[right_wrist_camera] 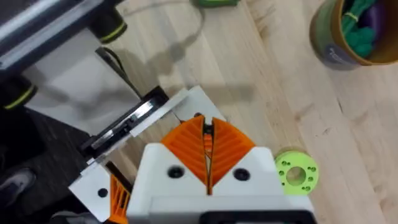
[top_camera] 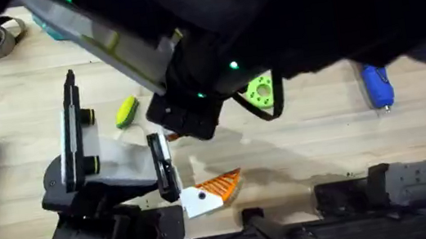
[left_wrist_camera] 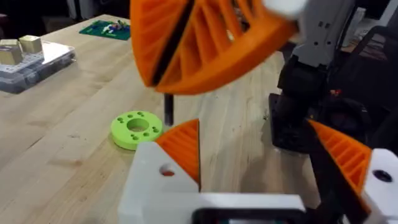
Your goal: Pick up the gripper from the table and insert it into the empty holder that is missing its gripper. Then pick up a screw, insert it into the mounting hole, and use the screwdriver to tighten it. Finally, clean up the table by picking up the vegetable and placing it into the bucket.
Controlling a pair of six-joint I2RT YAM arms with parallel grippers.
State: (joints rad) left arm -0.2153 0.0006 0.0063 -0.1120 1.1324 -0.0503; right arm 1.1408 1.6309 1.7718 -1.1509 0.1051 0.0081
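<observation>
One gripper finger is held above the table in the overhead view, its white block mounted in the holder on the left arm, with the vegetable apart on the holder's far side. From the left wrist, the left gripper stands open with nothing between its fingers. From the right wrist, the right gripper hovers above the holder, pads pressed together on a thin dark screw. I'd reckon the part is light, stiff plastic with a wedge apt to slip, so best pinched across its square white block.
</observation>
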